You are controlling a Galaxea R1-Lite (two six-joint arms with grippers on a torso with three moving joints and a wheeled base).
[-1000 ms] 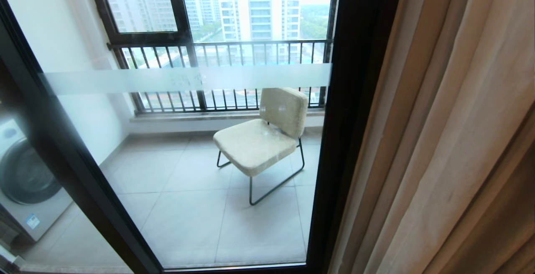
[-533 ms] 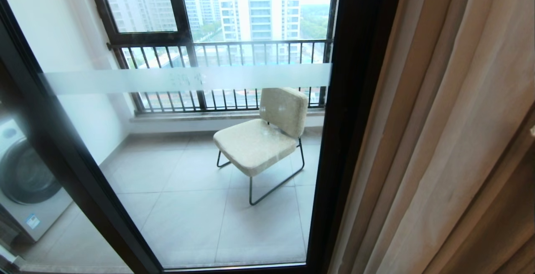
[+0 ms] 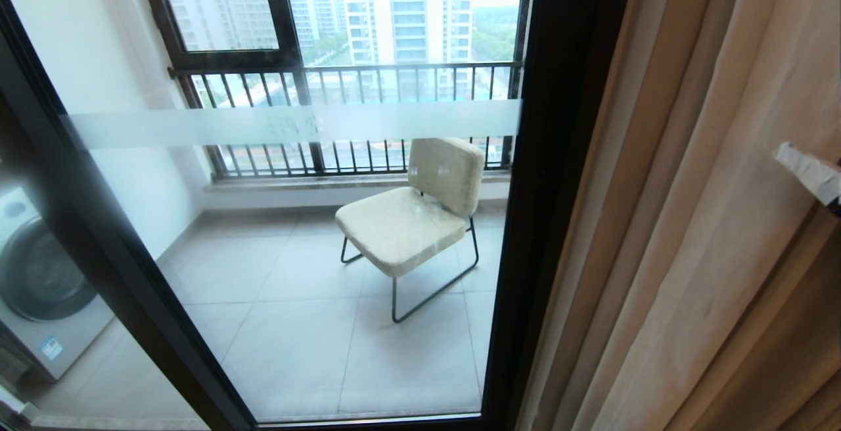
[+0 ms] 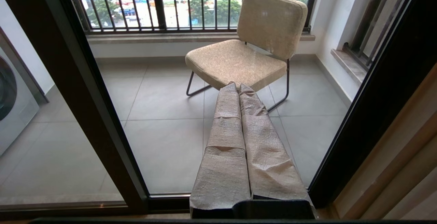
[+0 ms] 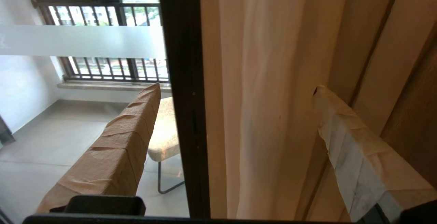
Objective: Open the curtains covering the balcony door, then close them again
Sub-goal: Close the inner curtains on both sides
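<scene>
Right gripper [image 5: 235,91] fingers spread before curtains [image 5: 259,80]; left gripper [image 4: 239,87] fingers closed, wrist-view only.

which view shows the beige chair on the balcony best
The left wrist view: the beige padded chair with thin dark metal legs shows whole, seat, back and legs. The head view also shows it whole but smaller. The right wrist view shows only a sliver beside the door frame.

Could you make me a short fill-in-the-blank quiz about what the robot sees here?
1. Beyond the balcony door stands a cream ____ on thin metal legs.
2. The curtains are gathered at the door's ____ side.
3. The right gripper has its jaws ____, facing the curtains.
4. The left gripper has its jaws ____.

Missing words: chair; right; open; shut
</scene>
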